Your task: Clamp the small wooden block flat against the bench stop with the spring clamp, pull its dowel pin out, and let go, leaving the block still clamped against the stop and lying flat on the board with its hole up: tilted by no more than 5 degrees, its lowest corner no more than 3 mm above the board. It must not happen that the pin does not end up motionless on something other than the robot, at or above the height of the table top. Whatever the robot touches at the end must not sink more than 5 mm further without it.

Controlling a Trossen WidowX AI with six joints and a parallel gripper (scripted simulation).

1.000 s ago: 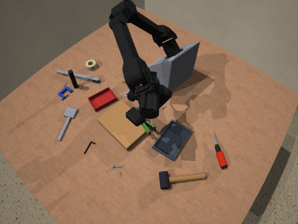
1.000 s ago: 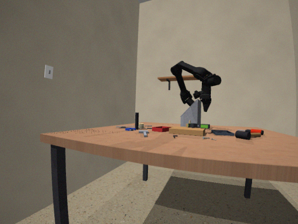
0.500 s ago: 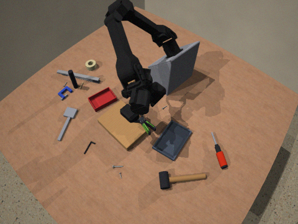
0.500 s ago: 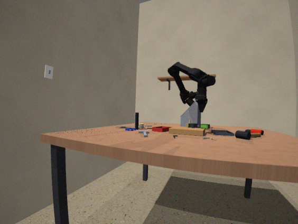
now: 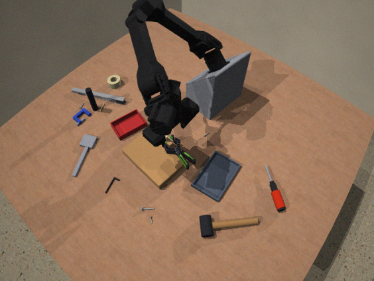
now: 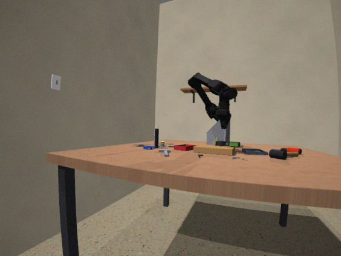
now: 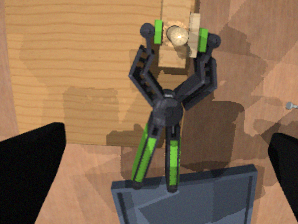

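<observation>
Black arm hides the block [image 5: 170, 139] from above; jaws wide open, empty.

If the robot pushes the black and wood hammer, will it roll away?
Probably only a little. The hammer lies on its side on the table, and its round handle could roll, but the wider black head would likely make it swing in a curve and stop. The head end probably feels heavier, so a push there may just pivot it.

Arm: we see it folded over, wrist pointing down.
Gripper [image 5: 158, 137]: our fingers stand fully apart, nothing between them.
</observation>
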